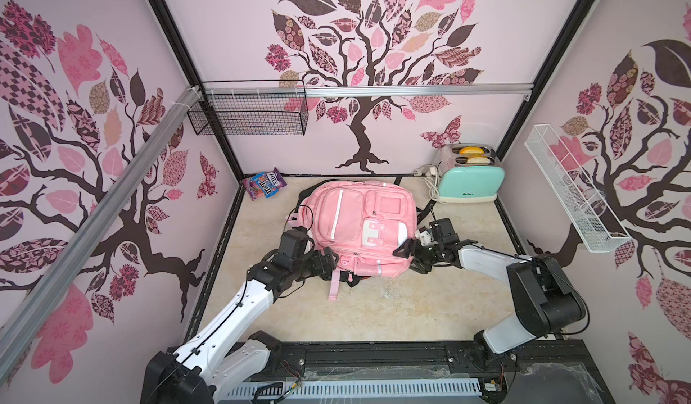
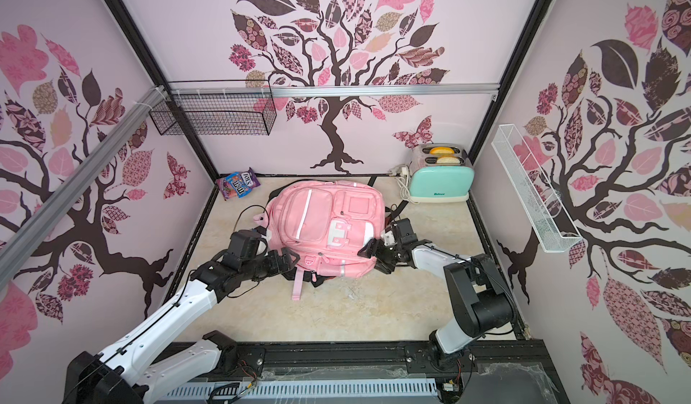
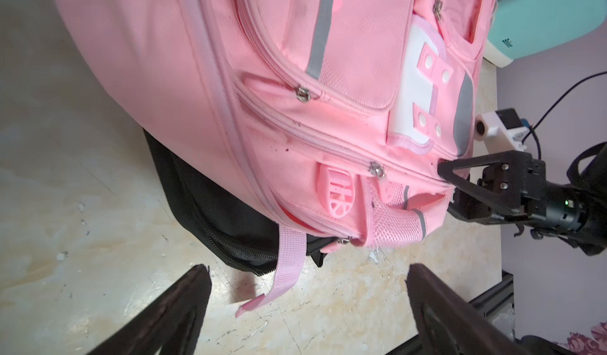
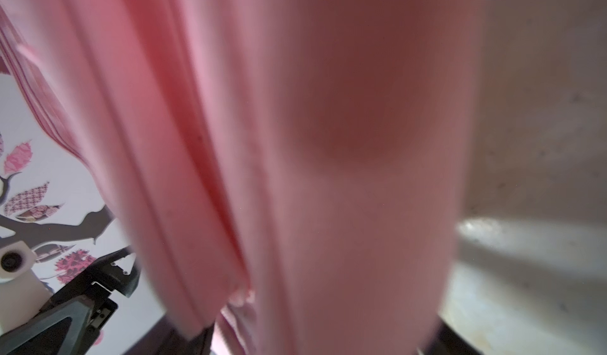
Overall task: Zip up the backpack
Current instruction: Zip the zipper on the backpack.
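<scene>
— Walls all around have pink and brown trees on them, and down below is a beige stone tabletop [image 1: 374, 308]. Where is the bag?

— In both top views the pink backpack [image 1: 359, 226] [image 2: 329, 226] lies flat in the middle of the tabletop, front side up, with a black part under it.

— What about the left gripper?

— The left gripper [image 1: 331, 262] is at the bag's near edge. In the left wrist view its fingers [image 3: 184, 304] are spread wide and hold nothing. A loose pink strap [image 3: 289, 261] hangs from the bag onto the tabletop, right in front of them.

— And the right gripper?

— The right gripper [image 1: 408, 257] is at the bag's near right corner. Its fingers stand apart, one on top of the corner and one lower (the left wrist view shows this best). I cannot tell if they squeeze the cloth. The right wrist view is mostly blurry pink.

— Any zipper?

— A small metal zipper pull [image 3: 377, 169] sits on a pink zipper line, just beside a pink rubber badge [image 3: 338, 194].

— What else?

— A mint-green toaster [image 1: 469, 181] with toast in it stands in the back right corner. An M&M's candy bag [image 1: 264, 186] leans in the back left corner.
</scene>
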Available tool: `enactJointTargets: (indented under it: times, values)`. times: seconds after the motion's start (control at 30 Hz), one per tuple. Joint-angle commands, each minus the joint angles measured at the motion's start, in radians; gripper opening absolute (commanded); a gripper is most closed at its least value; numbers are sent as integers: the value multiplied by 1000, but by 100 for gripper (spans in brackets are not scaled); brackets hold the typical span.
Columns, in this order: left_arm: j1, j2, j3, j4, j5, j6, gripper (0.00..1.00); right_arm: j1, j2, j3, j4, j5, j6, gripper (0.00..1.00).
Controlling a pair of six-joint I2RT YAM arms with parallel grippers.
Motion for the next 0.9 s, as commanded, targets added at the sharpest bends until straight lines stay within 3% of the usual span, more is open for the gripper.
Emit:
enactJointTargets:
  times: [0.0,0.07,0.23,0.33,0.53,0.87]
  values:
    - [-38,-38,-37,62,53,17,84,-2,-37,38,43,-31,5,50]
    - [-60,-62,-62,84,74,19,76,-2,-64,48,5,-28,-7,33]
    - [-134,-96,-75,74,47,56,52,-2,-127,78,-65,-31,-19,1]
    - [-200,-88,-53,36,-46,89,49,-2,-152,115,-96,-31,-14,0]
    - [-336,6,34,-60,-303,112,65,-2,-170,199,-147,-28,-8,0]
    - [-341,113,39,20,-385,106,72,-2,-214,244,-185,-56,30,0]
